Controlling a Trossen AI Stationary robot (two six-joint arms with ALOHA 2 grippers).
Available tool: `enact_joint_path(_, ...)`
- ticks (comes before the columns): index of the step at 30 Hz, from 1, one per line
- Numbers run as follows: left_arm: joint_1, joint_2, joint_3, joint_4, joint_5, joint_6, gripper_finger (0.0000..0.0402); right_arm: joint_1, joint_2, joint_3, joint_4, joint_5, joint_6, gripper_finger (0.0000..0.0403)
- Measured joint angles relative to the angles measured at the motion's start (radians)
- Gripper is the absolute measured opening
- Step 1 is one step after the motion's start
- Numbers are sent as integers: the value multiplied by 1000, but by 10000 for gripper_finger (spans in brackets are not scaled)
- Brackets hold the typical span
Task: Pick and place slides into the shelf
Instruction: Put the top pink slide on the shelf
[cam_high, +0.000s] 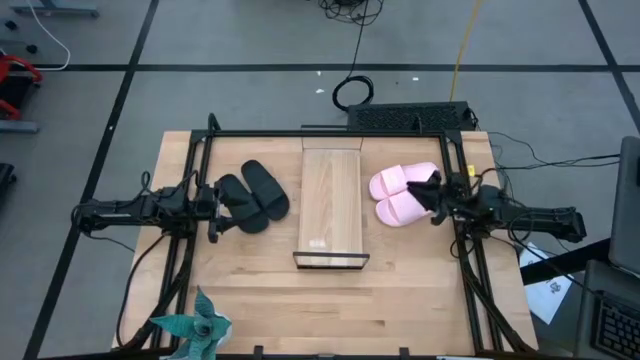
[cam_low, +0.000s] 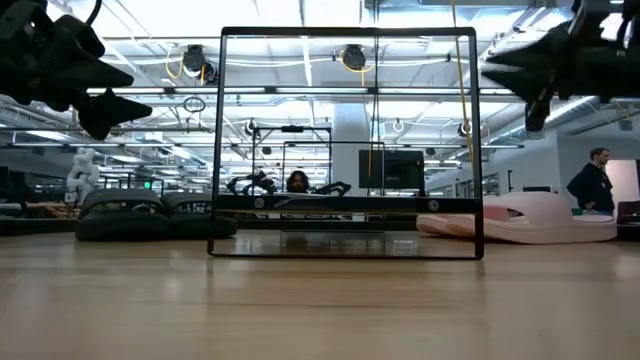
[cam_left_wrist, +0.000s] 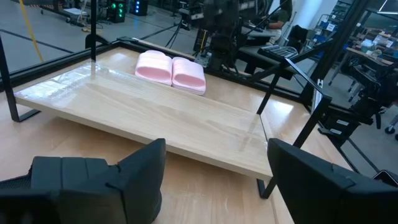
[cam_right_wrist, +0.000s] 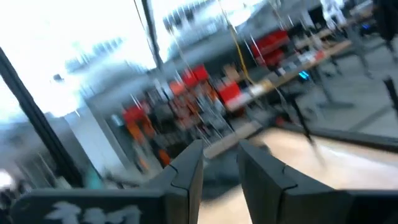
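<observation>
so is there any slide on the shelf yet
No, the shelf board lies bare, with the black slides to one side and the pink slides to the other.

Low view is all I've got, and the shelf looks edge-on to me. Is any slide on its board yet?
Observer: No. From above, the shelf board is bare, and all four slides lie on the tabletop.
Operator: Where is the left pincer over the table?
Observer: In the high view the left pincer sits at the outer edge of the black pair, on the side away from the shelf.
Operator: Is it open?
Observer: Yes. Its wrist view shows the fingers spread wide, pointing toward the shelf.
</observation>
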Motion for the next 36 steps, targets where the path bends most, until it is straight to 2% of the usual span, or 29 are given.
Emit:
enact_joint_path(5, 0, 0, 0, 46, -88, 19, 285, 0, 0, 0, 168, 0, 145, 91)
enact_joint_path(8, 0, 0, 0, 116, -103, 15, 285, 0, 0, 0, 274, 0, 144, 91)
enact_joint_path(13, 0, 0, 0, 249, -100, -11, 285, 0, 20, 43, 464, 4, -37, 91)
enact_joint_path(19, 0, 0, 0, 504, -127, -197, 285, 0, 111, 213, 441, 4, -233, 91)
enact_joint_path(21, 1, 0, 0, 596, -164, -213, 285, 0, 160, 276, 390, 2, -278, 91)
enact_joint_path(25, 1, 0, 4, 762, -160, -174, 285, 0, 254, 438, 268, -1, -362, 91)
enact_joint_path(28, 1, 0, 81, 741, -122, -150, 285, 0, 330, 573, 87, -1, -411, 91)
enact_joint_path(30, 1, 4, 180, 631, -105, -113, 285, 0, 382, 673, -49, 6, -436, 91)
enact_joint_path(32, 1, 27, 307, 453, -114, -49, 285, 0, 432, 776, -199, 44, -457, 91)
enact_joint_path(36, 1, 149, 601, 65, -269, 51, 285, -1, 548, 978, -648, 172, -446, 91)
